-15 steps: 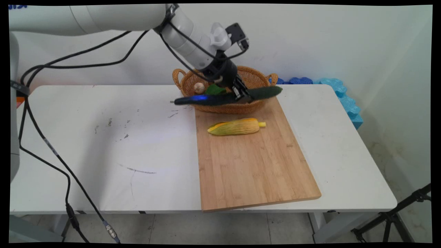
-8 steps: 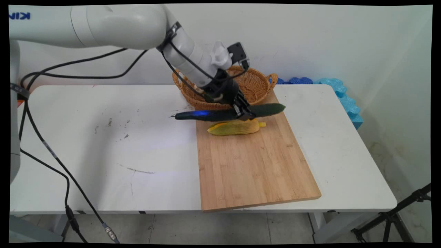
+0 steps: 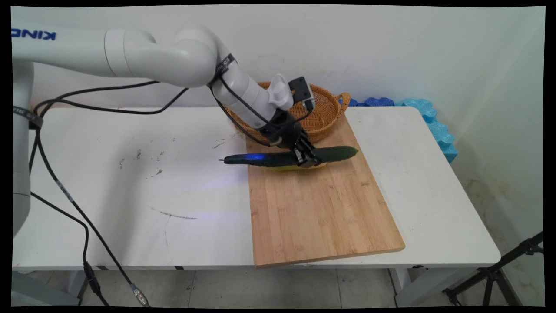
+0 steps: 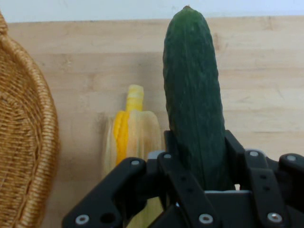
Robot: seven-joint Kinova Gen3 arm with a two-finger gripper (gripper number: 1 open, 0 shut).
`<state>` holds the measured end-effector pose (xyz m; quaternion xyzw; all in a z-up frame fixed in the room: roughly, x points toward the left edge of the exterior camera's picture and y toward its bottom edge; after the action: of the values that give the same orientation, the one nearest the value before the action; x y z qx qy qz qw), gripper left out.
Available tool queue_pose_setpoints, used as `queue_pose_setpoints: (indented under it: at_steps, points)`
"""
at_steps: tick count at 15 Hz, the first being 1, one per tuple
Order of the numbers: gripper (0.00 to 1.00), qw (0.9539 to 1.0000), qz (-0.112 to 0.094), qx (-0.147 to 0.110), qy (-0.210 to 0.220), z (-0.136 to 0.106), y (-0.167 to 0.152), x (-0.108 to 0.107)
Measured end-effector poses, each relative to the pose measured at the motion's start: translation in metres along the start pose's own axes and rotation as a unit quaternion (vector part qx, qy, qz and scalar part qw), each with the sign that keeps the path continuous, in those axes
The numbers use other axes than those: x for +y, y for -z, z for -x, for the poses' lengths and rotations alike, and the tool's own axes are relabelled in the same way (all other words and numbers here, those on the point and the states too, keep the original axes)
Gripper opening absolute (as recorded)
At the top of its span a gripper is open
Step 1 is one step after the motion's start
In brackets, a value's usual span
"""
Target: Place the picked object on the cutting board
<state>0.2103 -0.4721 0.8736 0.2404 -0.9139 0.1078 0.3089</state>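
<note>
The end effector (image 3: 306,159) is clamped around a long cucumber (image 3: 289,157) right of its middle, just above the corn (image 4: 133,137); the cucumber looks stiff, smooth-skinned, probably slippery and end-heavy.

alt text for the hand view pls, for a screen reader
The hand grips a dark green cucumber that points up the frame, above a wooden board. A yellow corn cob lies on the board left of the cucumber, and a wicker basket curves along the left edge.
</note>
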Motion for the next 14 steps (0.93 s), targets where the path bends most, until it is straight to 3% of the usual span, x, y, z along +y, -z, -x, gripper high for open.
queue_pose_setpoints:
  at_steps: [12,13,14]
  points:
    - [0.00,0.9998,-0.001,-0.002,-0.020,0.018,-0.028,-0.004]
    - [1.00,0.9998,-0.001,-0.001,-0.021,0.019,-0.029,-0.004]
    - [1.00,0.9998,-0.001,-0.002,-0.022,0.019,-0.030,-0.004]
